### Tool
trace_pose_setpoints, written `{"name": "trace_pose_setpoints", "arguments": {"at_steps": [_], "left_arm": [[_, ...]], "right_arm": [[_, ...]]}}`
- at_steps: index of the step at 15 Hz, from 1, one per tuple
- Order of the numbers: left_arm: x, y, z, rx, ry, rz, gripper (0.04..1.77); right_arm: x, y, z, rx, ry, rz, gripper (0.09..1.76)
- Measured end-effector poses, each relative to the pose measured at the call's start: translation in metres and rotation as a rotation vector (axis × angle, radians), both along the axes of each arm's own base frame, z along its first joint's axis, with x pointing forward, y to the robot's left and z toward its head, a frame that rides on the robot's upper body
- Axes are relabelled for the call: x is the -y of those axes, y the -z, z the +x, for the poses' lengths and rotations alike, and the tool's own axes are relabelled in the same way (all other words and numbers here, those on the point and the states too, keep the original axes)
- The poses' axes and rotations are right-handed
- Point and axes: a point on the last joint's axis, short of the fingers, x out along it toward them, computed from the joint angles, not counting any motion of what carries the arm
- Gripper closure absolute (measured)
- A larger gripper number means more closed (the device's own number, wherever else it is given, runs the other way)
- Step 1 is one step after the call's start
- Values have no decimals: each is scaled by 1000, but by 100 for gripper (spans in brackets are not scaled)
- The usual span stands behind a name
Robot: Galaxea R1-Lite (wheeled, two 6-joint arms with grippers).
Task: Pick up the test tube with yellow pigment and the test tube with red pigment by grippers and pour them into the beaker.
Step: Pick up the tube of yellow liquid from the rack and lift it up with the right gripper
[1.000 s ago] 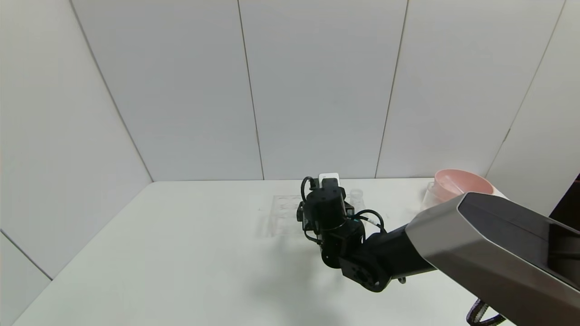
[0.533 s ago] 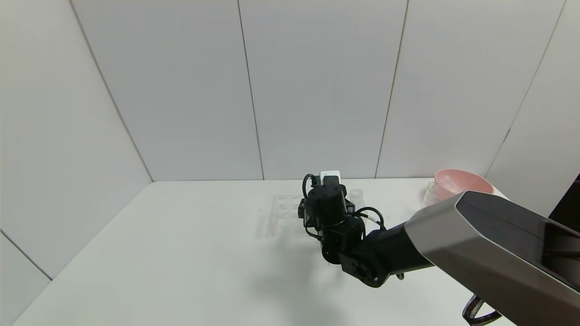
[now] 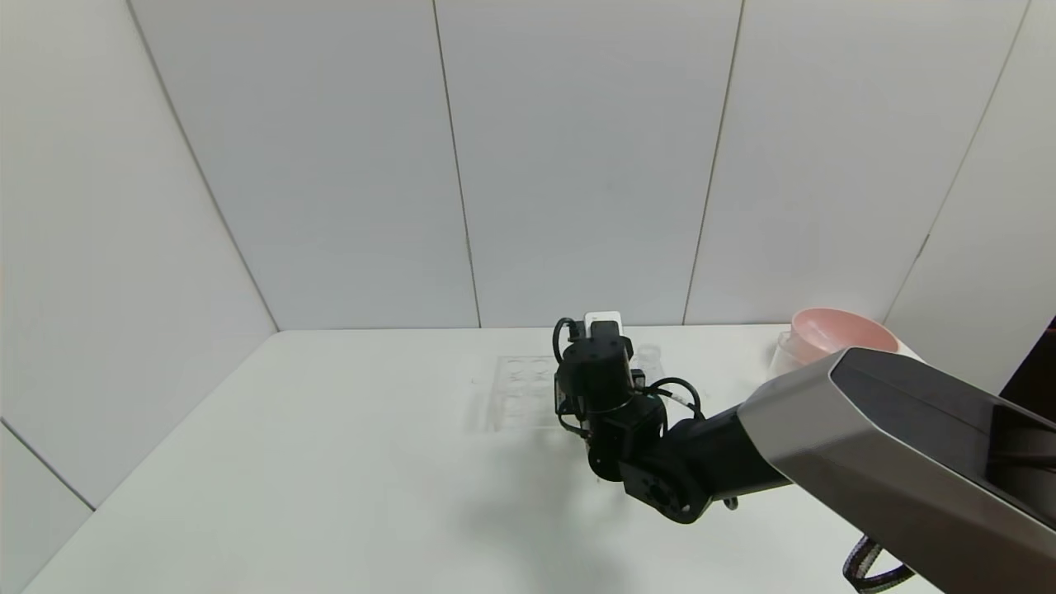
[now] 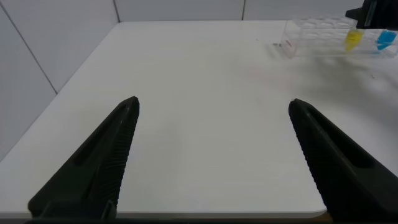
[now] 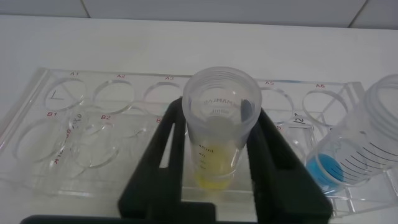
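My right gripper [image 5: 217, 118] is down at the clear tube rack [image 5: 74, 124], shut on the test tube with yellow pigment [image 5: 216, 155], one black finger on each side of it. The tube stands upright with yellow liquid at its bottom. In the head view the wrist [image 3: 596, 367] hides the tube. The left wrist view shows the yellow tube [image 4: 352, 40] far off in the rack [image 4: 314, 30]. The test tube with red pigment is out of view. A clear vessel [image 3: 780, 353], apparently the beaker, stands at the back right. My left gripper [image 4: 212, 104] is open and empty over the near table edge.
A like tube of blue liquid [image 5: 367, 149] stands in the rack right beside the yellow one, and it also shows in the left wrist view [image 4: 385, 40]. A pink bowl [image 3: 841, 332] sits at the back right corner. White walls close in the table.
My right wrist has shifted slightly farther from me over the rack. The left arm has not visibly moved.
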Motion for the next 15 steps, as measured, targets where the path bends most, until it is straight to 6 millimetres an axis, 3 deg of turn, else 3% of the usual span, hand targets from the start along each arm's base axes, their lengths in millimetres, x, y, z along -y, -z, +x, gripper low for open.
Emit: {"name": "trace_pose_setpoints", "arguments": {"at_steps": [1, 10, 15], "left_arm": [[0, 0, 0, 0, 0, 0, 9], [0, 0, 0, 0, 0, 0, 9], [0, 0, 0, 0, 0, 0, 9]], "right_arm": [[0, 0, 0, -1, 0, 0, 133], [2, -4, -3, -1, 0, -1, 133], [8, -37, -15, 35, -19, -17, 132]]}}
